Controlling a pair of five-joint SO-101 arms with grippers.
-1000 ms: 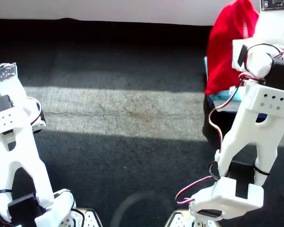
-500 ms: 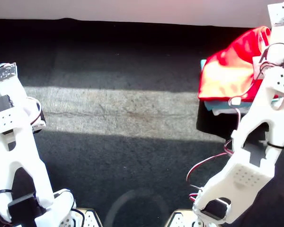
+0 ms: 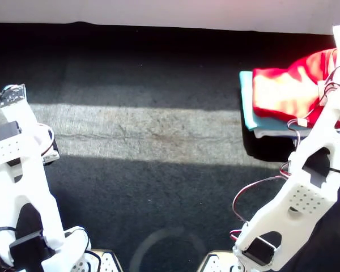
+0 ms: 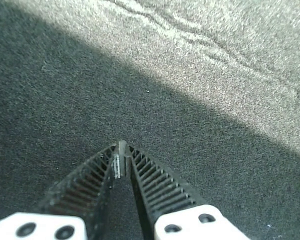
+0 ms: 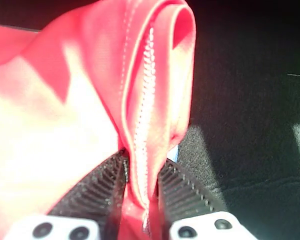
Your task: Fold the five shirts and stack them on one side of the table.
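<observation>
Right gripper (image 5: pixel 141 164) clamped on red shirt (image 5: pixel 65 100) hem, fold ridge running lengthwise straight ahead of its jaws, teal shirt (image 3: pixel 248 105) beneath, left gripper (image 4: pixel 121 148) closed, empty, over mat.

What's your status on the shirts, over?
Left jaws shut, empty, over bare mat. Right jaws shut on red shirt, lying atop the folded stack, far right. Nothing in the way.
</observation>
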